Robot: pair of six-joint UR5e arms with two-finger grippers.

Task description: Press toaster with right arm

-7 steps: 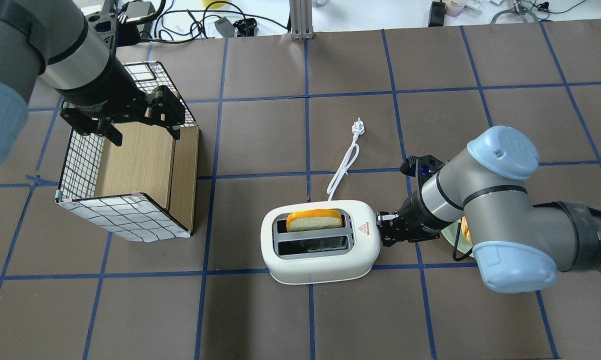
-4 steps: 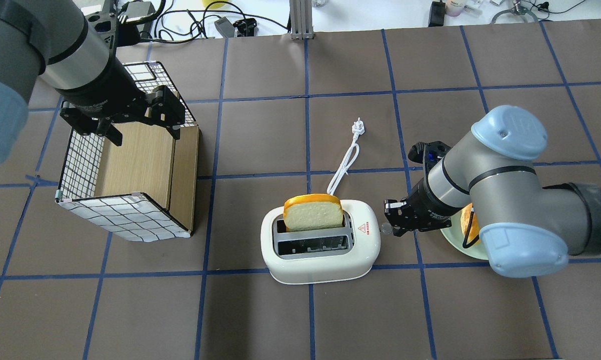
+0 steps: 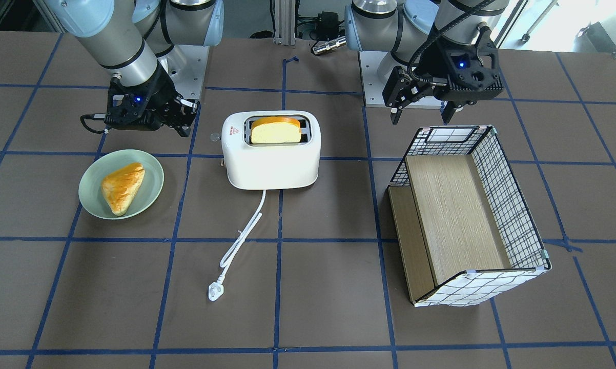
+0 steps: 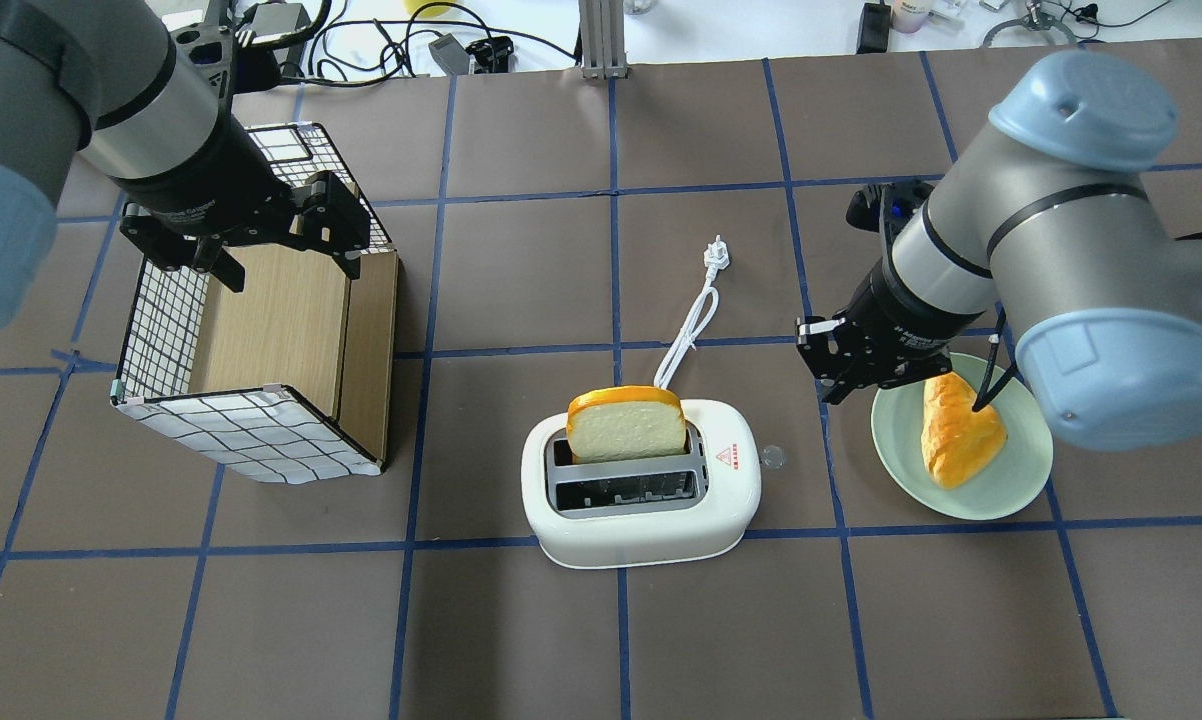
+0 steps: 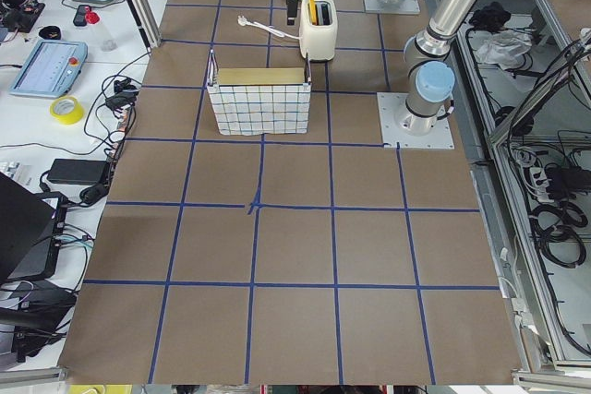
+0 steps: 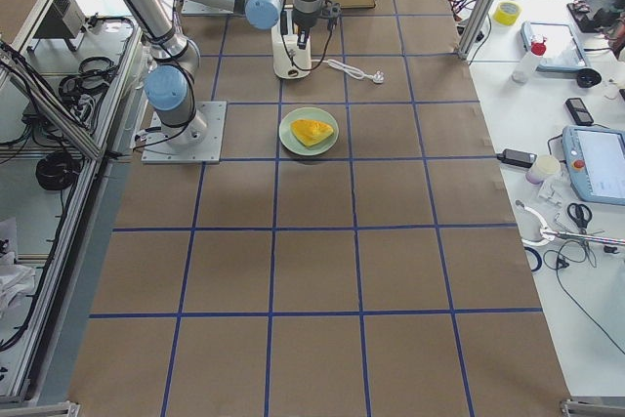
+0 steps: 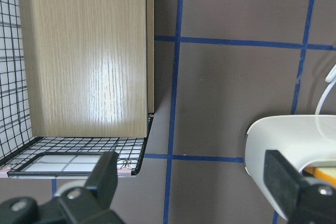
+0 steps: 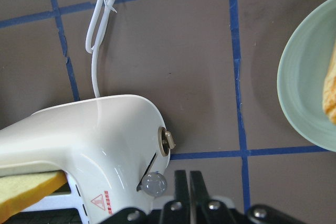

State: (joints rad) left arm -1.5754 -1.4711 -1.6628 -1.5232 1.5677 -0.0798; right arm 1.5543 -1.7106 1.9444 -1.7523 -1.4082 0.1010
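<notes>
The white toaster (image 4: 641, 520) stands at the table's middle, a slice of bread (image 4: 626, 428) standing tall out of its far slot. Its small side lever (image 4: 771, 458) sticks out on the right end and is high on its slot in the right wrist view (image 8: 154, 183). My right gripper (image 4: 841, 385) is shut and empty, raised, to the right of and beyond the toaster's lever end, apart from it; its fingers (image 8: 182, 182) are pressed together. My left gripper (image 4: 291, 272) is open and empty above the basket (image 4: 261, 340).
A pale green plate (image 4: 901, 470) with a triangular pastry (image 4: 956, 435) sits right of the toaster, partly under my right arm. The toaster's white cord and plug (image 4: 718, 255) lie unplugged on the far side. The wire-and-wood basket lies on its side at the left.
The bread has popped up from low in the slot. My right gripper has drawn back from the toaster's lever end, moving right, farther away and up.
</notes>
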